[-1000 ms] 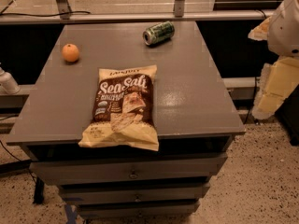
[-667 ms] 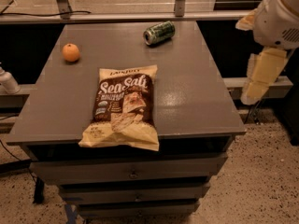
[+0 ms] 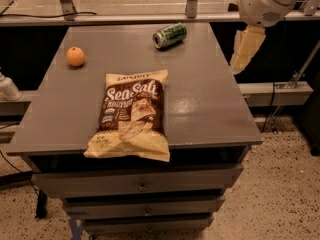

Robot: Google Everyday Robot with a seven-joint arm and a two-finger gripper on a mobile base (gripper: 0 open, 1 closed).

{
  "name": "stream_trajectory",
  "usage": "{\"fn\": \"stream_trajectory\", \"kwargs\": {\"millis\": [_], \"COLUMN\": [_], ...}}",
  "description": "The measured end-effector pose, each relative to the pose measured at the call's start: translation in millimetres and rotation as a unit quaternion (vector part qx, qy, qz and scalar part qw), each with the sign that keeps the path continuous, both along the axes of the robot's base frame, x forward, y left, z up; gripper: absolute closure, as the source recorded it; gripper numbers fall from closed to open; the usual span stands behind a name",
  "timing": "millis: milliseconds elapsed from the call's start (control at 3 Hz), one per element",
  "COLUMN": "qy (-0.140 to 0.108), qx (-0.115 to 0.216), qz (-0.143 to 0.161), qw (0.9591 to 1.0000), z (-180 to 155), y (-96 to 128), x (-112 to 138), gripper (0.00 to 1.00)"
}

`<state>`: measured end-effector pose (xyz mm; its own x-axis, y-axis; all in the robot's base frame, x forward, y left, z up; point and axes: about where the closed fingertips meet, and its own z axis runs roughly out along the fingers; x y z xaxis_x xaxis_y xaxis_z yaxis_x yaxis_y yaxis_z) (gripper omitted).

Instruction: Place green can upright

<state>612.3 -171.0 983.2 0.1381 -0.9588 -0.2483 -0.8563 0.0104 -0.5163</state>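
Note:
The green can [image 3: 169, 35] lies on its side near the far edge of the grey table [image 3: 210, 109], right of centre, with one silver end facing front-left. My gripper [image 3: 246, 49] hangs from the white arm at the upper right, just beyond the table's right edge. It is to the right of the can, apart from it and above table height, and it holds nothing that I can see.
A sea salt chip bag [image 3: 131, 115] lies flat at the front middle and overhangs the front edge. A round orange fruit [image 3: 75, 56] sits at the far left. Drawers run below the tabletop. A metal rail and posts stand behind the table.
My arm and gripper have moved back and left, from beside the table's right side towards its far right corner. The can, bag and fruit have not moved.

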Motion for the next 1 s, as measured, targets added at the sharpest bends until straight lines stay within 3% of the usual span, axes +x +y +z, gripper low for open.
{"fn": "stream_trajectory", "kwargs": {"millis": [333, 667, 1000], "qy": [0.000, -0.013, -0.017], "qx": [0.000, 0.001, 0.023], "qz": [0.000, 0.019, 0.031], "qw": [1.0000, 0.9997, 0.9991], "z": [0.0, -3.8, -15.1], "y": [0.0, 8.8, 26.9], "x": [0.0, 28.8, 79.3], "gripper": [0.00, 0.00, 0.00]}}
